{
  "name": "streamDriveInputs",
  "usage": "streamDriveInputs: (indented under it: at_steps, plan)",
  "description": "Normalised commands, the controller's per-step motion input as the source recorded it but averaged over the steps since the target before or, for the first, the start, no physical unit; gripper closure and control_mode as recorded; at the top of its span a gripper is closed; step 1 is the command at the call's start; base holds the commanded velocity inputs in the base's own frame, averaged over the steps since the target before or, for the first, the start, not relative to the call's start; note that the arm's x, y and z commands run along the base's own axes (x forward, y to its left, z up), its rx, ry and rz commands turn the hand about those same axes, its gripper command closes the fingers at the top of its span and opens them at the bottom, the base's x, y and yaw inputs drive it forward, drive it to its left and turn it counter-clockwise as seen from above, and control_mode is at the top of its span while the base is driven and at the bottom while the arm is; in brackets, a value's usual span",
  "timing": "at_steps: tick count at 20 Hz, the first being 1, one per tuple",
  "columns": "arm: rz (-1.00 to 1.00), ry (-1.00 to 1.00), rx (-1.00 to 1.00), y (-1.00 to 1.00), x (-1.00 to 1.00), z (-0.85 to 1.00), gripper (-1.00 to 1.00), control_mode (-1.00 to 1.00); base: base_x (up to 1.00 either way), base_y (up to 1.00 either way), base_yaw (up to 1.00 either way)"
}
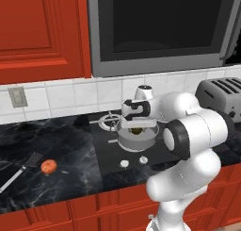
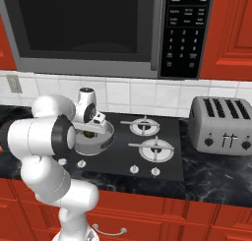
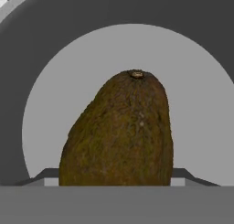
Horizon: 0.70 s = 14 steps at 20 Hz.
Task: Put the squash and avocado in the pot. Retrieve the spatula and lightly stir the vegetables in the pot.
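Observation:
The grey pot [image 1: 126, 141] stands on the front left burner of the stove. My gripper [image 1: 136, 125] hangs just inside it, shut on the dark olive-brown avocado [image 1: 137, 130], which lies on its side between the fingertips. In the hand view the avocado [image 3: 121, 131] is close up over the pot's pale floor [image 3: 196, 109]; my gripper [image 3: 116, 177] grips its lower part. From the right base view the pot [image 2: 106, 136] and avocado [image 2: 89, 134] peek out beside my arm. The orange-red squash [image 1: 48, 166] lies on the black counter at left, beside the spatula [image 1: 19, 171].
A silver toaster [image 2: 221, 124] stands on the counter right of the stove. Other burners [image 2: 156, 147] and front knobs [image 1: 124, 163] surround the pot. A microwave [image 2: 98, 28] hangs above, red cabinets [image 1: 37, 32] to its left. My own arm blocks much of the pot.

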Motion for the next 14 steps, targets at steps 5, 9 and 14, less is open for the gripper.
streamDriveInputs:
  at_steps: [5, 9, 14]
  plan:
    - [0.00, 0.04, 0.00, 0.01, 0.43, -0.07, 1.00, -1.00, 0.00, 0.00, 0.00]
    - [0.00, 0.05, 0.00, 0.00, 0.17, -0.18, 1.00, -1.00, 0.00, 0.00, 0.00]
    - [0.00, 0.07, 0.00, 0.00, 0.00, -0.25, 1.00, -1.00, 0.00, 0.00, 0.00]
